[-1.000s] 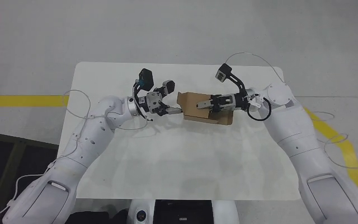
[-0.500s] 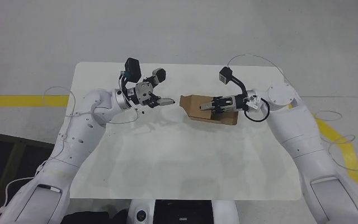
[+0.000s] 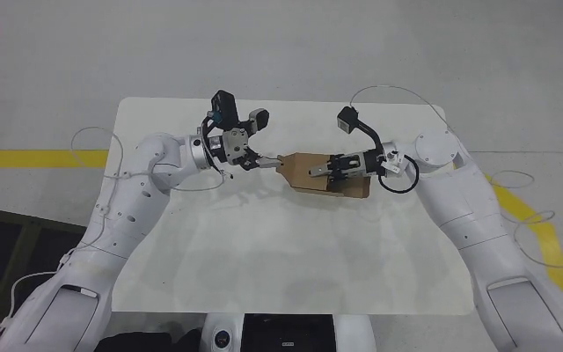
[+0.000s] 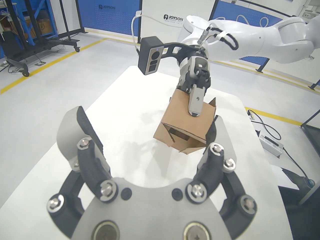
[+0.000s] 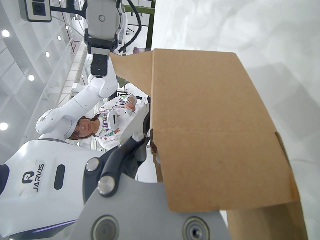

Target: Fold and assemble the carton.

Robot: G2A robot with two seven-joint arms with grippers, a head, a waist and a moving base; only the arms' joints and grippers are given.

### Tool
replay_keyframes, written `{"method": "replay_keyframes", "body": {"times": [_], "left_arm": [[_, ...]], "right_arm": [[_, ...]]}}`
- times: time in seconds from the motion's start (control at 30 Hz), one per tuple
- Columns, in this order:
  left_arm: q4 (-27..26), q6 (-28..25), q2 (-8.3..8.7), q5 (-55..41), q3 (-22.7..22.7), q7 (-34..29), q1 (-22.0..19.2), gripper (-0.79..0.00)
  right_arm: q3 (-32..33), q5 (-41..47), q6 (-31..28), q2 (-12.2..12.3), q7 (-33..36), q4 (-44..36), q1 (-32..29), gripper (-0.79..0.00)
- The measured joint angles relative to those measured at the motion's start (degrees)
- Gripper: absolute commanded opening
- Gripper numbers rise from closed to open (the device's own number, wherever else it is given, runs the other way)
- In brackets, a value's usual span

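Observation:
A brown cardboard carton is held just above the middle of the white table, its open end with loose flaps turned toward my left arm. My right gripper is shut on the carton's top wall; one of its fingers lies flat on the outside, and its inner finger shows beside the wall. My left gripper stands open in front of the open end. One of its fingertips touches the edge of a pointed side flap. Nothing is between its fingers.
The table around the carton is bare white surface, with free room in front and to both sides. Thin cables loop off both arms, the right one's over the table's back edge, the left one's at its left edge. A yellow floor line runs past the table on the left.
My left gripper swung back a little from the carton, then came in again and now touches the side flap. The carton turned slightly in my right gripper, its flap now pointing left.

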Motion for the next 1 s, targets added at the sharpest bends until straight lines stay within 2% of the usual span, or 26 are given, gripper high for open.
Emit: {"method": "replay_keyframes", "body": {"times": [0.27,0.67,1.0], "left_arm": [[1.7,0.6,-0.07,-1.6,-0.7,-2.0,0.1,0.000],[1.8,0.9,0.41,-4.0,-2.8,-4.3,2.6,0.000],[1.8,1.0,0.29,-6.8,-2.7,-7.1,3.2,0.000]], "right_arm": [[0.7,1.8,-0.9,0.1,0.6,-0.5,-0.4,-0.785],[1.6,3.7,-0.9,0.2,0.9,-2.4,-0.6,-0.785],[1.7,6.5,-0.8,0.1,1.6,-3.9,-1.0,-0.785]]}}
